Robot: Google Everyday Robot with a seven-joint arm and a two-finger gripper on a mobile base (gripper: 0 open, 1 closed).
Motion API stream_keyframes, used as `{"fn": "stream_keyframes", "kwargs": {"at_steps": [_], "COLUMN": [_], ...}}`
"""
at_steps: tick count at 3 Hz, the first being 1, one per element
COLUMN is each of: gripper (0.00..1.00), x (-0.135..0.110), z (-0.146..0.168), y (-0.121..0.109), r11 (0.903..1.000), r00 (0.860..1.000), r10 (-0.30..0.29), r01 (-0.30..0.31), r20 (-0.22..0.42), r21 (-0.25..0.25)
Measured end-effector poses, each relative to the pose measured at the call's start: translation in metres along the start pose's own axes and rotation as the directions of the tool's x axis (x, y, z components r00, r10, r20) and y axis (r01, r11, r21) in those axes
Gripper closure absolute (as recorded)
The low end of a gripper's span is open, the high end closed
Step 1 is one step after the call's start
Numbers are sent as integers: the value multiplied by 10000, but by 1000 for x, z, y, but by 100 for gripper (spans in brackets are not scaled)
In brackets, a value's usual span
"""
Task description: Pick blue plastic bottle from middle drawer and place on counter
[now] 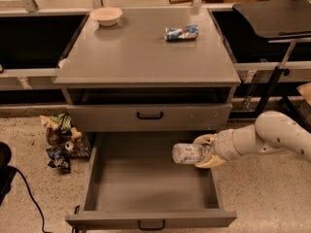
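The blue plastic bottle [186,153] is a small clear bottle with a pale label, held lying sideways in the air above the right side of the open middle drawer [146,188]. My gripper [204,152] is shut on its right end, with cream fingers above and below it. My white arm reaches in from the right. The counter [141,47] is the broad grey top of the cabinet, above and behind the gripper.
A pale bowl [106,16] sits at the counter's back left. A blue-and-white can [181,32] lies at its back right. A closed drawer front [149,115] is above the open drawer. Snack wrappers [60,140] litter the floor at left. A black stand [272,38] is at right.
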State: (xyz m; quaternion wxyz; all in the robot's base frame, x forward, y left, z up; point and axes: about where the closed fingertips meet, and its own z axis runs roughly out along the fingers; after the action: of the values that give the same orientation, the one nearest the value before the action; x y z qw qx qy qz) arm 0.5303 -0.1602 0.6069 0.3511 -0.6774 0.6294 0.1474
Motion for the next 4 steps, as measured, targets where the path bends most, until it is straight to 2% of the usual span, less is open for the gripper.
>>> {"fn": "stream_keyframes", "kwargs": {"at_steps": [1,2,3,4], "gripper": [100,100,100,100], "x": [-23,-66,-118,-159], "z": [-16,-54,-107,-151], "y": [-26,-70,-104,-117], "r11": [9963,9718,9230,8697], "r00": [9956,9604,8877,8101], "r10": [-824,-2359,-3716,-4564], "r01": [812,2336,3847,4935], "r20": [-442,-1480,-2717,-3679], "r21": [-286,-331,-57,79]}}
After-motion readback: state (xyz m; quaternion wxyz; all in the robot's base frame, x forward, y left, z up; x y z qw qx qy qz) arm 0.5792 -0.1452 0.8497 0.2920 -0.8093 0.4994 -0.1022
